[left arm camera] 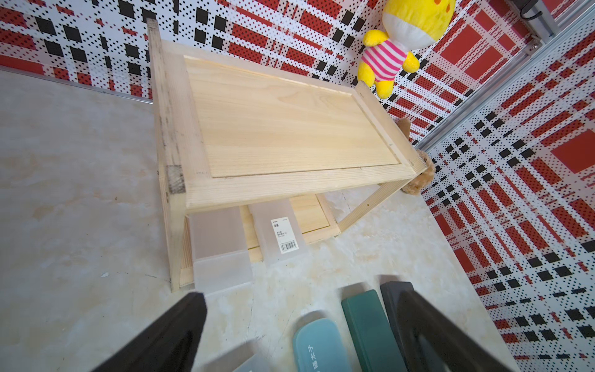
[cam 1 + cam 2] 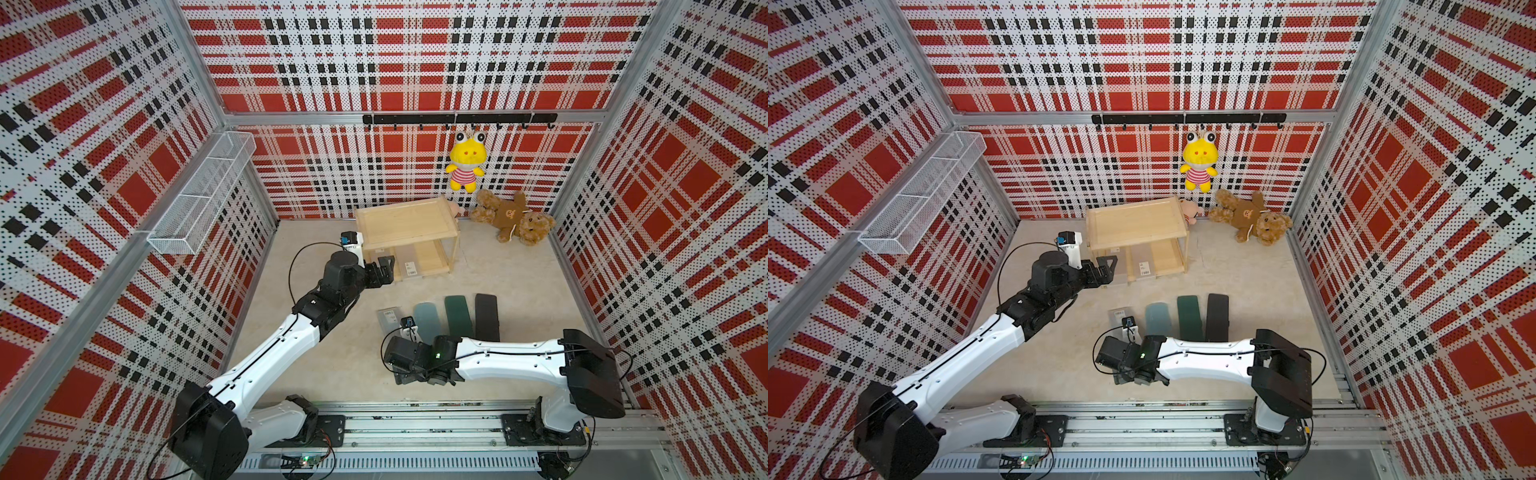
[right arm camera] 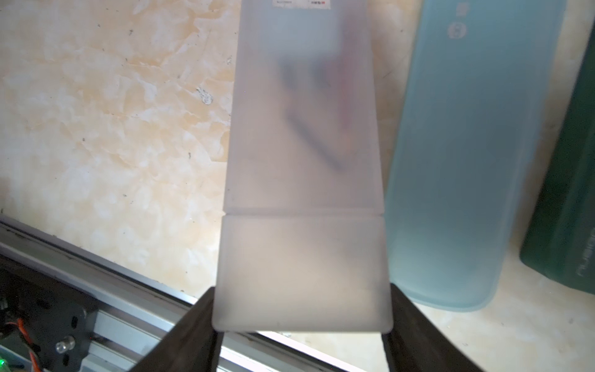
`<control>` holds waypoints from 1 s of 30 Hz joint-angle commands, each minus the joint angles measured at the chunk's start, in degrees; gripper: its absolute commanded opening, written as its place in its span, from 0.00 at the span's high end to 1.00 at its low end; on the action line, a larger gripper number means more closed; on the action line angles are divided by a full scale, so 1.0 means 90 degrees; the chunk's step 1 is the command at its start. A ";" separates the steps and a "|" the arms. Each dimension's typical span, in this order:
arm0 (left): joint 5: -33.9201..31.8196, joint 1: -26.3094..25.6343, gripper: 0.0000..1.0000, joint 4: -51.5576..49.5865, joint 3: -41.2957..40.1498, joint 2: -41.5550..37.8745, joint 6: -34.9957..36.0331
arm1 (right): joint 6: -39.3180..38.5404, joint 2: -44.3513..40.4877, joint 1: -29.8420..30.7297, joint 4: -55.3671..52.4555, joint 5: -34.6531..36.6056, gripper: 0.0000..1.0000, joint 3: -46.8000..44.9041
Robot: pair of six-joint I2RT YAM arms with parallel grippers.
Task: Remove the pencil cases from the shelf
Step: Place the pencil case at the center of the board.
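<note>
Black right claw (image 3: 301, 290) is closed onto the near end of a frosted case (image 3: 302, 128), one finger on each side. That case is off the shelf (image 2: 405, 226), out in front of it, at the end of a row with teal case (image 2: 428, 319), green case (image 2: 458, 313) and black case (image 2: 487, 316). Its gripped end is lifted off the floor.

Risk: it's an end-only pinch on smooth plastic, so the case can pivot or slide out. A crooked release could knock it into teal, which is just beside.

Left claw (image 2: 384, 269) is spread fully and empty, at the shelf's front corner. Two cases remain on the lower tier: bare case (image 1: 219, 244) and barcode case (image 1: 280, 232). Both overhang the front rim and lie close together.

Risk: a finger clips the post or top board and shoves the shelf, which looks light. Or it catches both cases and drags one off uncontrolled.

Hidden:
- Back ends of both shelf cases, under the top board.
- Gripped end of the frosted case, under the right wrist in both top views.
- Its contents, only a blur.
- Pink toy (image 2: 1190, 210) behind the shelf, mostly covered.
</note>
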 commanded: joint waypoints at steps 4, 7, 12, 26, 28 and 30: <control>0.0058 0.0145 0.01 0.0096 -0.0168 -0.0158 0.0070 | 0.0151 0.0387 0.0021 0.0264 -0.0084 0.26 0.0287; 0.0123 0.0252 0.01 0.0086 -0.0224 -0.0227 0.0094 | 0.0203 0.0527 0.0014 0.0274 -0.0128 0.25 0.0286; 0.0212 0.0375 0.01 0.0084 -0.0256 -0.0242 0.0104 | 0.0399 0.0750 -0.0016 0.0146 -0.0146 0.25 0.0300; 0.0239 0.0428 0.01 0.0086 -0.0287 -0.0164 0.0121 | 0.0489 0.1065 -0.0208 0.0147 -0.0292 0.19 0.0366; 0.0239 0.0435 0.01 0.0086 -0.0312 -0.0178 0.0124 | 0.0441 0.1130 -0.0206 0.0137 -0.0282 0.12 0.0473; 0.0242 0.0448 0.01 0.0085 -0.0339 -0.0173 0.0124 | 0.0395 0.1151 -0.0211 0.0147 -0.0253 0.05 0.0530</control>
